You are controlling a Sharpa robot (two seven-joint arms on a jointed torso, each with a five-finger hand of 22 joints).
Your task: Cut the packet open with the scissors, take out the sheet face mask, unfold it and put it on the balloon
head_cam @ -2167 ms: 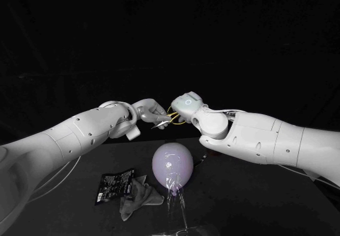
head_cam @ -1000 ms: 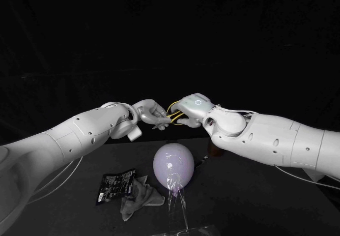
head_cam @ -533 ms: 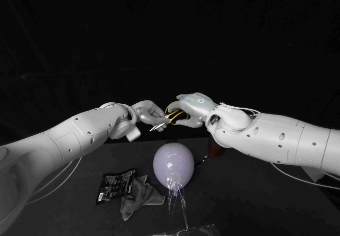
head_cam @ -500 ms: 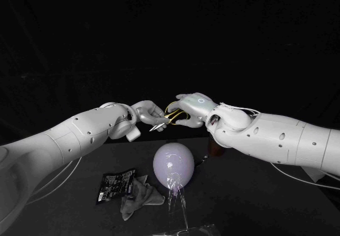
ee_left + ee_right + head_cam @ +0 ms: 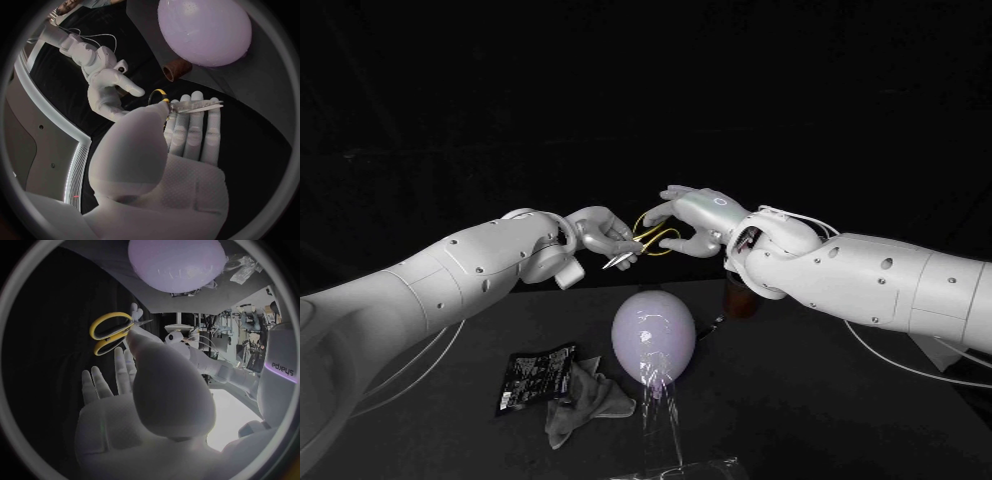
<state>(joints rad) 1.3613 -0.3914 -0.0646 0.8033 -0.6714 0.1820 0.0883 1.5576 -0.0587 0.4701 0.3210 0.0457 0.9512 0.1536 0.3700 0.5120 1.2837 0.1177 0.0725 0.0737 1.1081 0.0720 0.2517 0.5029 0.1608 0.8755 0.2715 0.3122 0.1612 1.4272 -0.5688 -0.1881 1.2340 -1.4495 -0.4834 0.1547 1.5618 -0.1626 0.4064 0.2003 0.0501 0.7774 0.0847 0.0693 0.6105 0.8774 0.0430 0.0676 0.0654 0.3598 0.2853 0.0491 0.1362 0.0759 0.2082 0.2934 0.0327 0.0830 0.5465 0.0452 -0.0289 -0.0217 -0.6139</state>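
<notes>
Yellow-handled scissors [image 5: 648, 237] hang above the desk [image 5: 805, 400], pinched by the blades in the left robot hand [image 5: 597, 231]. The right robot hand [image 5: 694, 213] has rolled its wrist over and now spreads its fingers wide beside the loops, holding nothing. This looks like a handover being set up. The packet [image 5: 531, 378] lies on the desk near the balloon [image 5: 653, 335], apparently awaiting the cut.

Black table [image 5: 855, 425] with matte dark top, plain black backdrop [image 5: 646, 90] past its far edge, scene dim overall, and in the right wrist view a bright-lit room with equipment stands [image 5: 242, 315] beyond the table.
</notes>
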